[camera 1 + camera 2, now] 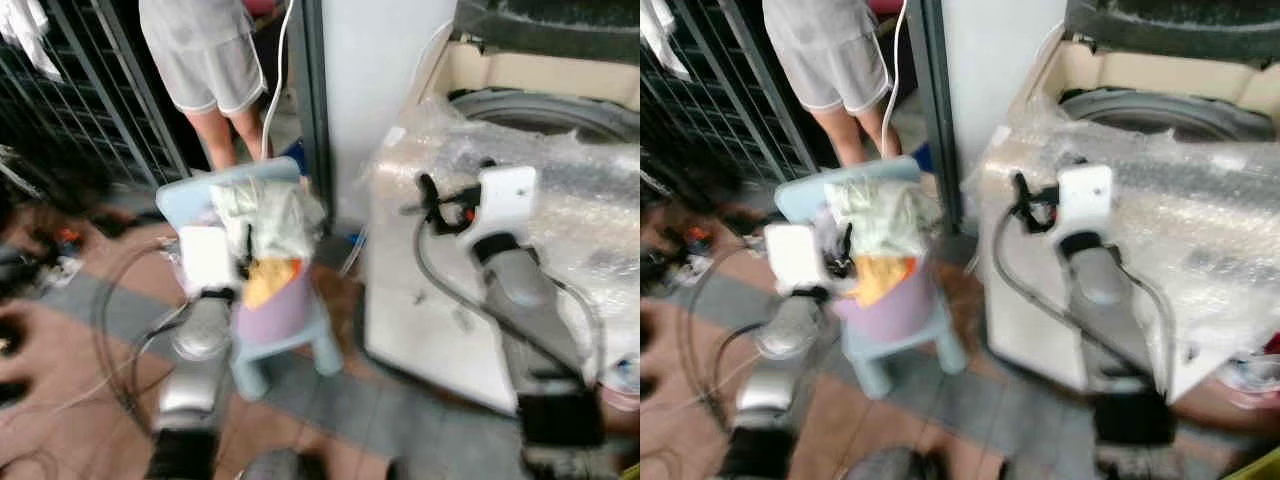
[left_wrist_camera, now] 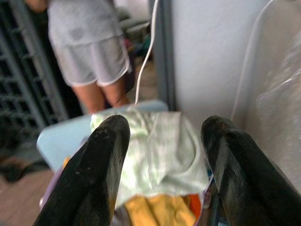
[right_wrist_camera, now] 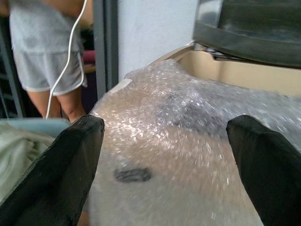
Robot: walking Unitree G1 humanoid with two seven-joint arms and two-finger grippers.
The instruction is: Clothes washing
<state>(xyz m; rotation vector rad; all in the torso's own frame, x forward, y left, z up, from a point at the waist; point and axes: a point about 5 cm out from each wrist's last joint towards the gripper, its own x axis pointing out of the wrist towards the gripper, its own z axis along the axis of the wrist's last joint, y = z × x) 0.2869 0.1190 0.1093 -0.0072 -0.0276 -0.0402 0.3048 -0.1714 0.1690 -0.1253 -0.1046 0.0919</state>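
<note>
Person in grey shorts (image 1: 205,70) beside dark metal grille (image 1: 90,100), white cable (image 1: 275,75).

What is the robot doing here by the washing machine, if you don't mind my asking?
The robot stands before a purple basket heaped with clothes, which sits on a small blue chair. Its left gripper is open and pointed at the pale green cloth on top, holding nothing yet. Its right gripper is open too, held in front of the washing machine, which is wrapped in bubble plastic with its lid up. A person in grey shorts stands behind the chair.
</note>
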